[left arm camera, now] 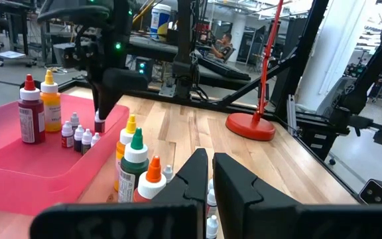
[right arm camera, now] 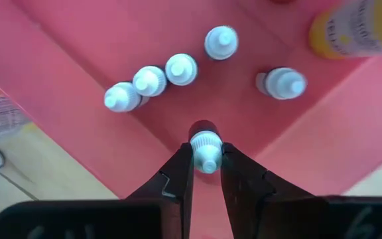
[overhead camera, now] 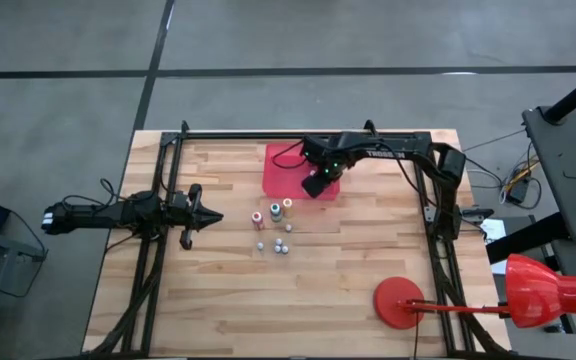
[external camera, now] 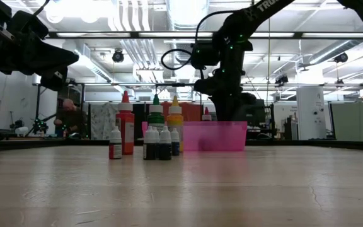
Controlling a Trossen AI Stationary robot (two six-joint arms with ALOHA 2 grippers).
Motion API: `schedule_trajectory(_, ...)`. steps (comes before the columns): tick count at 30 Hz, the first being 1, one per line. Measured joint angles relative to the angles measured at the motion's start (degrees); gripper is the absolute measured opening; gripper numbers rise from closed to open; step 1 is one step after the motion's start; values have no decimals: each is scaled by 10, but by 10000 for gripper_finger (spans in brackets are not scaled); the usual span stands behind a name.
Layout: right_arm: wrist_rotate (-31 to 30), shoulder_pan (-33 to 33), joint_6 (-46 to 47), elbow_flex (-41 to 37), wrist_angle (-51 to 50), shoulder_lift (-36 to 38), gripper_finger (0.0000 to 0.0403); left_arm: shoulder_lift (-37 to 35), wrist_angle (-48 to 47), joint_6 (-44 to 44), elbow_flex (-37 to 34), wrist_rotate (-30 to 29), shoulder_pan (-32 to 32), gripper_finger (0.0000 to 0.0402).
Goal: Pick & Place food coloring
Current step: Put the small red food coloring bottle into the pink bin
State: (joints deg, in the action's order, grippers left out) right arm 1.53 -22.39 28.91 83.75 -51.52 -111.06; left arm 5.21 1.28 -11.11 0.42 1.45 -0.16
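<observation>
A flat red tray (overhead camera: 281,165) lies toward the table's far edge. My right gripper (overhead camera: 318,184) hangs over its right end, shut on a tiny dark bottle with a pale cap (right arm camera: 207,147). Several more tiny bottles (right arm camera: 150,81) stand on the tray floor, beside a taller red one (left arm camera: 30,109) and a yellow one (left arm camera: 50,101). At mid-table stand three taller bottles (overhead camera: 274,211) and a few tiny ones (overhead camera: 281,245), upright on their bases. My left gripper (overhead camera: 196,212) waits to their left, shut and holding nothing. My right gripper pinches the tiny bottle by its pale cap (right arm camera: 208,158) between the two fingertips, coming from above and pointing down. The bottle hangs upright below the fingers (left arm camera: 100,106), just inside the tray's wall. Whether its base touches the tray floor I cannot tell.
A red round base with a thin upright pole (overhead camera: 399,300) stands near the table's right near corner. Black frame rails (overhead camera: 168,170) run along the left, right and far sides. Bare wood lies between the bottles and the near edge. A person (external camera: 68,115) sits in the room beyond.
</observation>
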Motion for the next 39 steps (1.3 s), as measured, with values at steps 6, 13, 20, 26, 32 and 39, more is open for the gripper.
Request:
schedule_trajectory(6, 11, 1, 13, -21, 35, 0, 54, 0, 0, 0, 0, 0, 0, 0)
schedule_trajectory(13, 10, 1, 18, -46, 59, 1, 54, 0, 0, 0, 0, 0, 0, 0)
schedule_trajectory(20, 1, 0, 18, -54, 74, 1, 54, 0, 0, 0, 0, 0, 0, 0)
schedule_trajectory(26, -7, -3, 13, -55, 74, 1, 54, 0, 0, 0, 0, 0, 0, 0)
schedule_trajectory(32, -18, -3, 11, -61, 77, 1, 54, 0, 0, 0, 0, 0, 0, 0)
schedule_trajectory(39, -17, -3, 10, -70, 88, 3, 54, 0, 0, 0, 0, 0, 0, 0)
